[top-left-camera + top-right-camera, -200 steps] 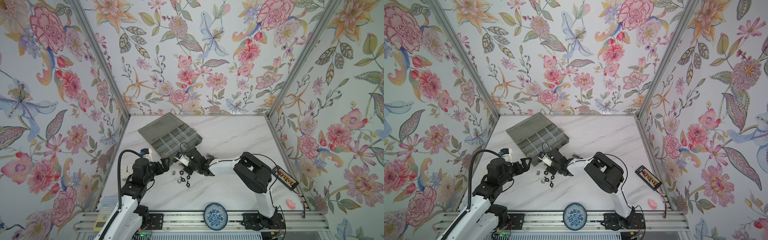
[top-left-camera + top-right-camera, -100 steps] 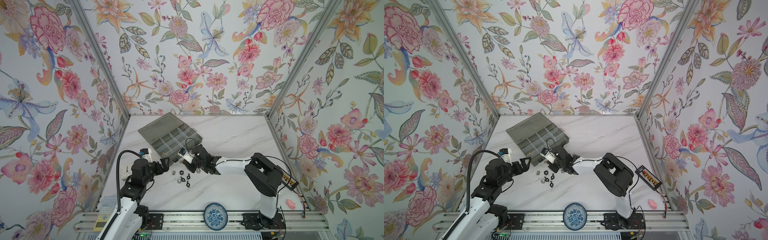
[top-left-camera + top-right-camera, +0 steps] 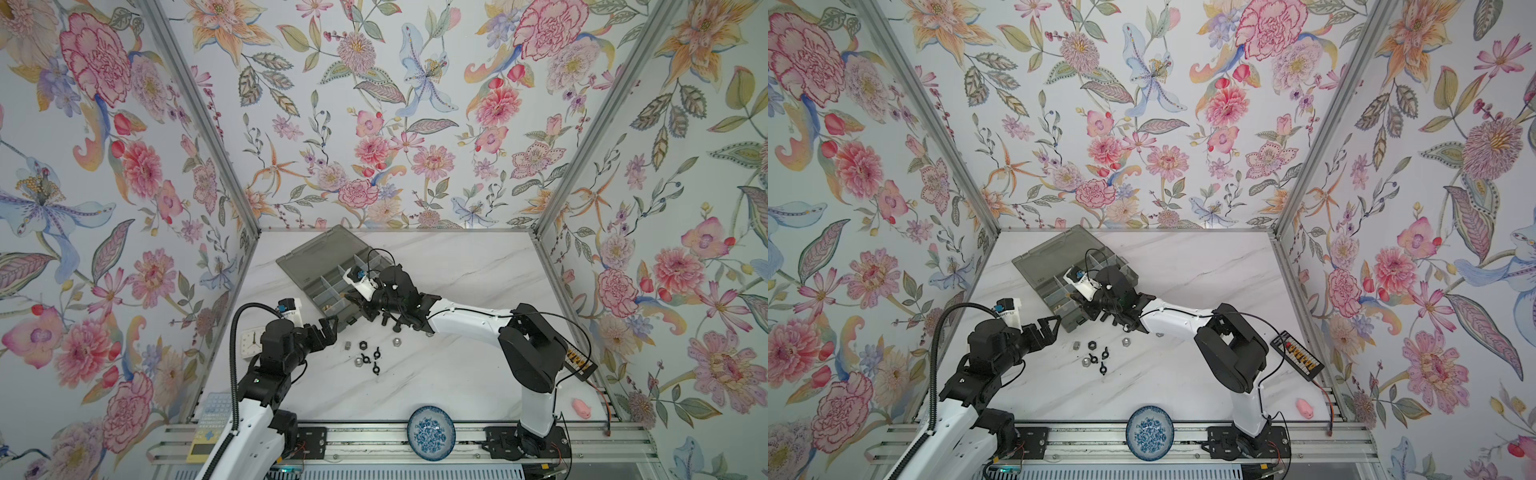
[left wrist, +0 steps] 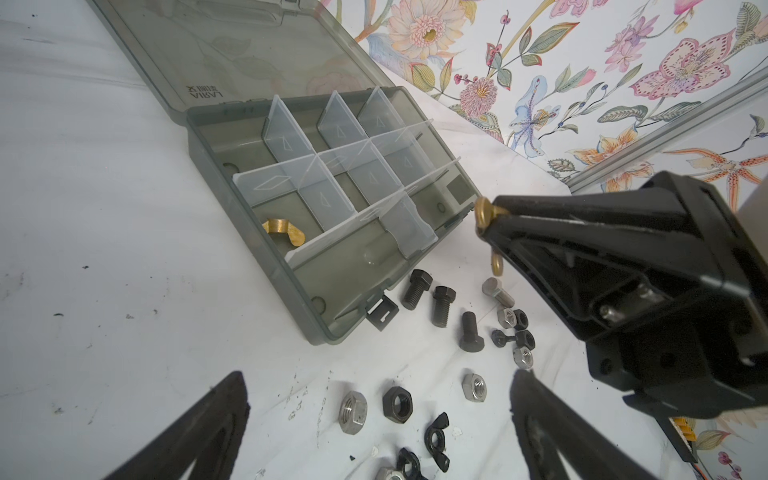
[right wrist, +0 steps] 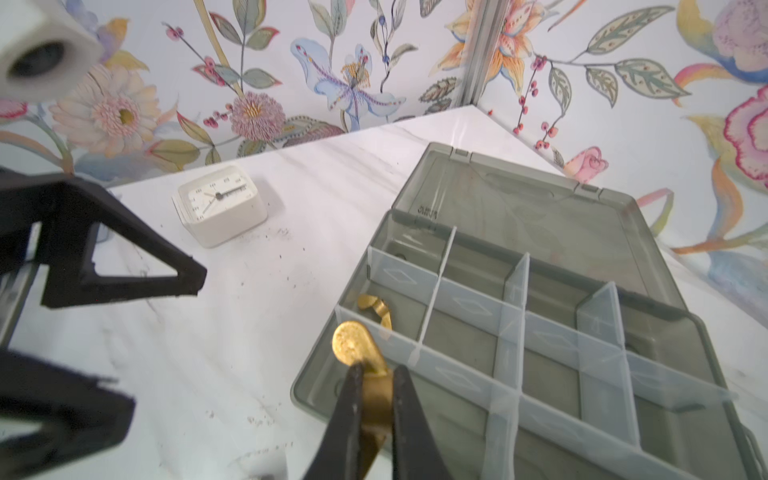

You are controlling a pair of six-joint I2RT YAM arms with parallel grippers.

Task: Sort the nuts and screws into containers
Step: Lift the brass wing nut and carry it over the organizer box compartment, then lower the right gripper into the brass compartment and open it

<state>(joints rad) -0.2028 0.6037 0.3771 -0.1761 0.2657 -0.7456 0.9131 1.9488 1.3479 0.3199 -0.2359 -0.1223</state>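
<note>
One brass wing nut [image 5: 354, 345], clamped in outstretched right pincer [image 5: 376, 371], over box [image 5: 316, 357]

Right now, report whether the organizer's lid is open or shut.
Open. The lid lies folded back flat; the compartments stand uncovered.

- A robotics lab test cell is indicated.
- Floral-papered panels [image 3: 374, 83] are framed by an aluminium corner post [image 3: 206, 124].
- A left arm [image 3: 257, 424] and a right arm [image 3: 536, 409] are bolted to a slotted aluminium rail [image 3: 374, 446] beside a marble-look tabletop [image 3: 457, 374].
</note>
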